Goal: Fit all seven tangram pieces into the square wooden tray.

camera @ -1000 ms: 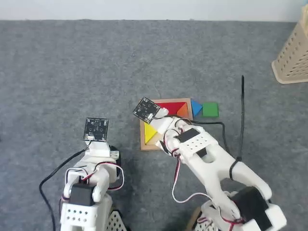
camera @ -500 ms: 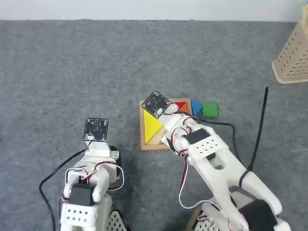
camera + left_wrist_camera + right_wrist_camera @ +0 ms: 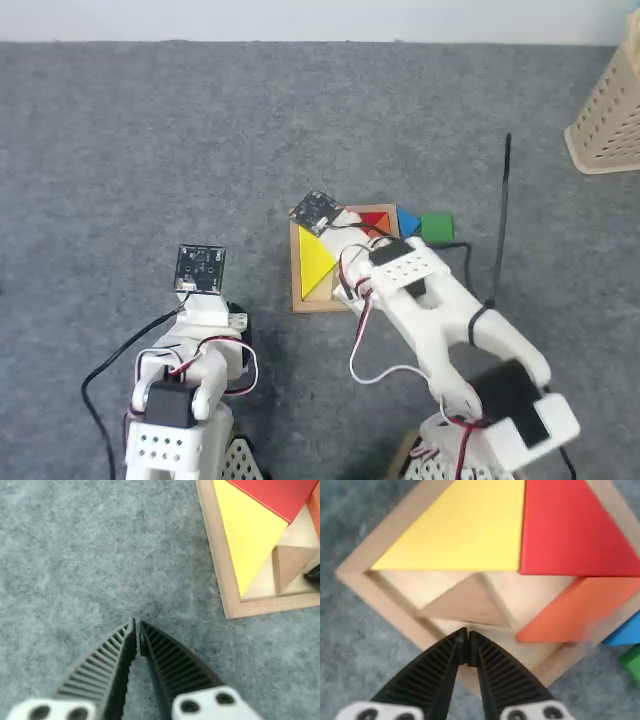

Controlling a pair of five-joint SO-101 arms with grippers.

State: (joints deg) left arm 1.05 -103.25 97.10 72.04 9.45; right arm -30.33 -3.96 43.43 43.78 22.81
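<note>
Well apart: perforated basket [image 3: 606, 112], wooden tray [image 3: 318, 305].

The left arm [image 3: 185, 385] sits folded in the lower left of the high view, wrist pointing up the frame. The left gripper [image 3: 136, 624] has its fingers pressed together, empty. The right arm [image 3: 440, 310] stretches from the lower right toward the centre. The right gripper [image 3: 467, 632] is likewise closed on nothing.

Even soft light, blurred wrist views
</note>
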